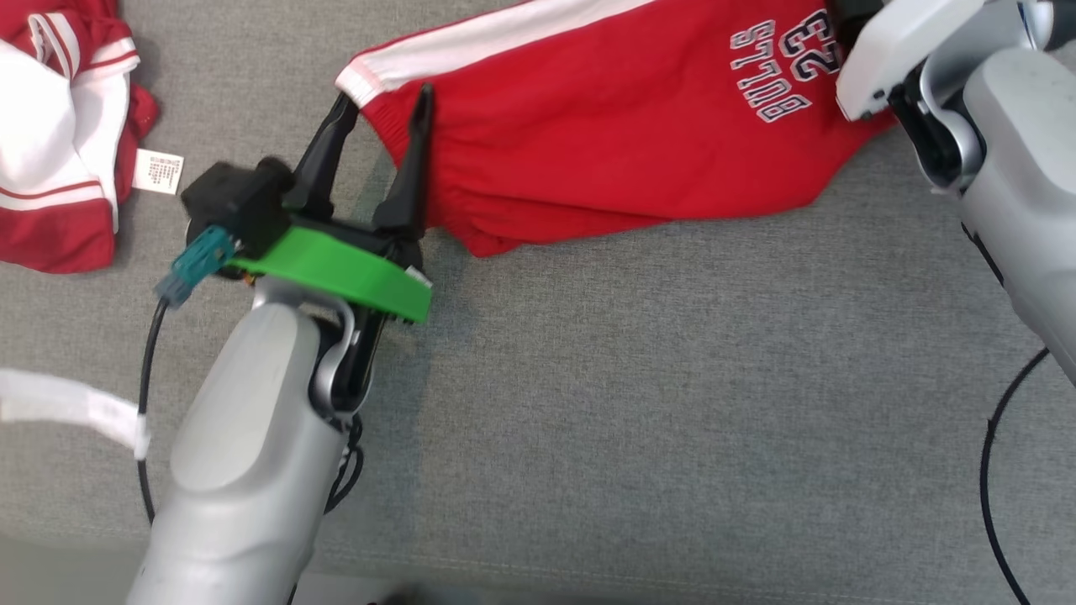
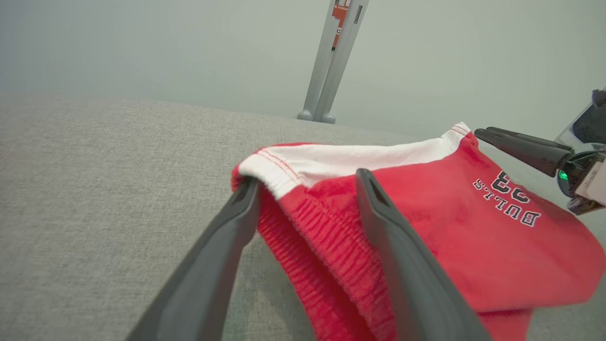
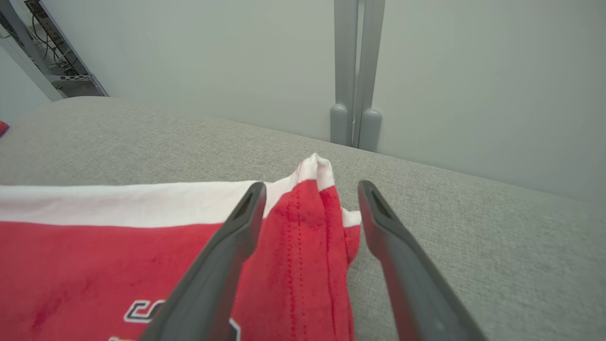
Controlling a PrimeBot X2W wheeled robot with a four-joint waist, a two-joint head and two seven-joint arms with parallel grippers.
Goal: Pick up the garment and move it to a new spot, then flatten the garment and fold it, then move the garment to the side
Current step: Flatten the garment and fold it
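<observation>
Where the grey woven fabric surface (image 1: 672,378) spreads across the head view, the red Bulls shorts (image 1: 622,126) lie along its far side, stretched from left to right. A white side stripe runs along their far edge, and the "BULLS 23" print sits near the right end.

The left gripper (image 1: 384,97) stands with its jaws spread wide over the left end of the shorts. One finger lies just outside the white-banded corner and the other over the gathered red waistband; the cloth between them is not pinched. A green collar (image 1: 336,269) rings that wrist.

The right gripper (image 3: 311,185) is also spread. A bunched red-and-white corner at the right end of the shorts rises between its fingers, and neither finger presses it.

At the far left of the surface, well apart from the shorts, sits a second red-and-white garment (image 1: 50,143), crumpled, with a white care label (image 1: 158,171) showing beside it. A white strip (image 1: 76,407) comes in at the left edge, nearer the robot, and a black cable (image 1: 996,470) curves over the fabric on the right.

Beyond the surface's far edge stands a plain pale wall (image 3: 473,71) with a pair of grey upright posts (image 3: 355,71) against it. A metal rack with wiring (image 3: 52,57) stands in the corner.
</observation>
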